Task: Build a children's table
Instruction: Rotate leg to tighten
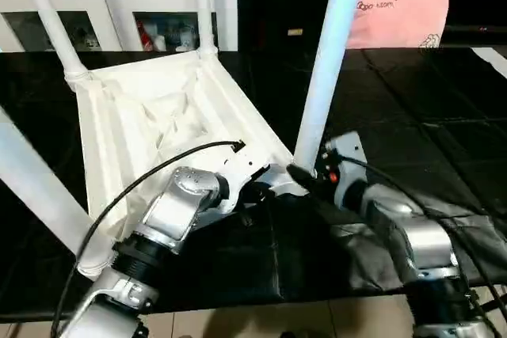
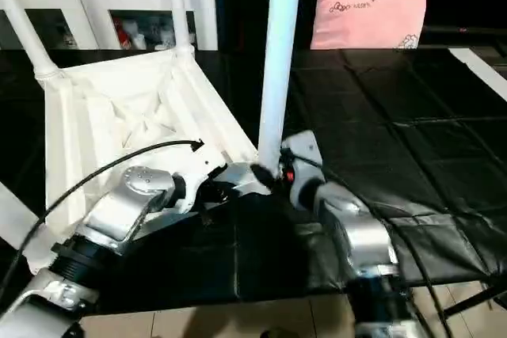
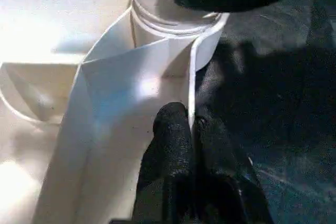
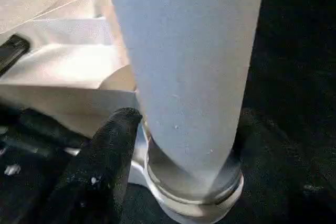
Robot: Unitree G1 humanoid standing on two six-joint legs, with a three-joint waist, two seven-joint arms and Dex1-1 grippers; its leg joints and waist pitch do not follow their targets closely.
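Observation:
The children's table lies upside down on a black mat, its white tabletop (image 1: 135,116) showing the ribbed underside. Two legs (image 1: 49,23) (image 1: 203,5) stand in the far corner sockets, and a third leg (image 1: 40,195) rises at the near left. The fourth leg (image 1: 326,69) stands upright in the near right socket (image 3: 207,35). My right gripper (image 1: 305,173) sits around the base of this leg (image 4: 189,66), just above the socket. My left gripper (image 3: 190,121) is shut on the tabletop's thin rim wall (image 3: 191,77), right beside that socket.
A white cabinet with glass doors (image 1: 119,5) stands behind the table, and a pink pillow (image 1: 400,13) lies at the back right. The black mat (image 1: 420,108) stretches out to the right. Crumpled grey sheeting (image 1: 372,259) lies under my right forearm. The mat's front edge meets tiled floor (image 1: 261,318).

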